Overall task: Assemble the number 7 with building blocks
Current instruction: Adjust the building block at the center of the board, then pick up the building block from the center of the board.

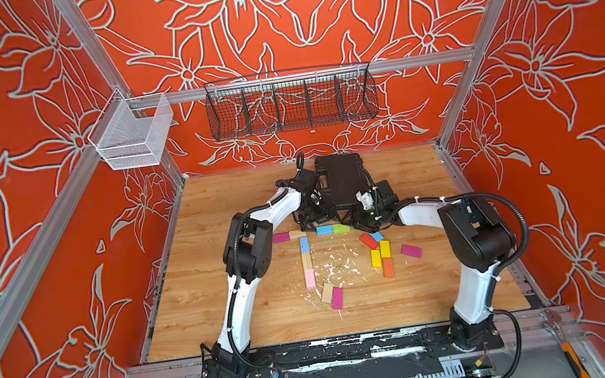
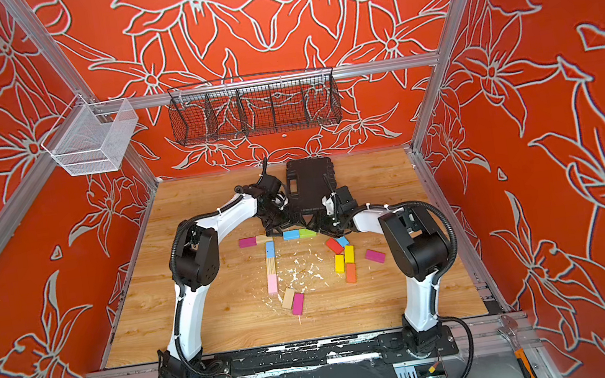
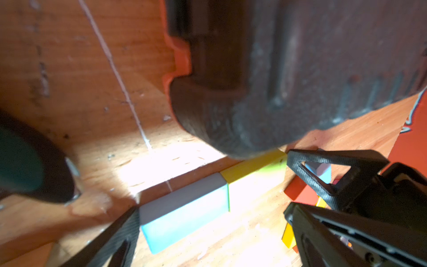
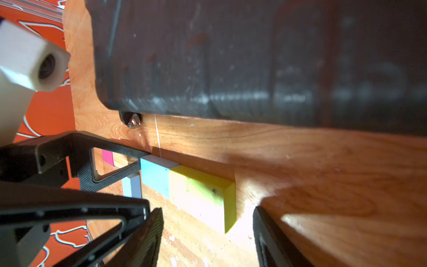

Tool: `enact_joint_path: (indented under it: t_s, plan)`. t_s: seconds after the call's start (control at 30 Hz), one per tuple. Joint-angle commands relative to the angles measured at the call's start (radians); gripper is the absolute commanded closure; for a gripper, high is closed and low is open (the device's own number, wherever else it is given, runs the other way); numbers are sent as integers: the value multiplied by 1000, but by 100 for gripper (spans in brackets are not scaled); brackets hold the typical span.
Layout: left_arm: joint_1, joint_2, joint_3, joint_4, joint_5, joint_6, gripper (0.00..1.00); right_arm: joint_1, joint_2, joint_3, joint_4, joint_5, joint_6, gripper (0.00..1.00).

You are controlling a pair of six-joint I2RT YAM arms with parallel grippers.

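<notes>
While left claw (image 1: 317,222) and right claw (image 4: 206,211) gape empty, blue block (image 1: 324,230) meets green block (image 1: 341,228) end to end.
Both long axes run crosswise.

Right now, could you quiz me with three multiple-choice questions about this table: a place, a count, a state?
1. The black case lies: A) at the table's back B) at its front edge C) off the table.
2. How many blue blocks show? A) one B) three C) seven.
3. The left claw is: A) shut tight B) open C) out of sight.
Answers: 1 A, it lies near the far edge; 2 B, both top views show three; 3 B, its jaws stand wide apart.
</notes>
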Motion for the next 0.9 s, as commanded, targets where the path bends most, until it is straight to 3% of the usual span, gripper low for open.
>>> enact_joint_path:
  t_s: [0.0,0.33,0.53,0.7,0.87]
  plan:
    - [7,-62,6,-12,-25,20,0,0,-32,17,-78,27,-24,35]
    - [8,-212,9,-77,-63,51,0,0,-135,20,-138,54,-44,35]
    - [8,-397,-74,-99,-98,83,0,32,-271,25,-288,102,-92,36]
    - [36,-591,-209,-192,-170,174,1,159,-341,32,-504,185,-132,36]
    - [143,-833,-430,-226,-171,226,2,338,-433,-69,-559,285,-28,36]
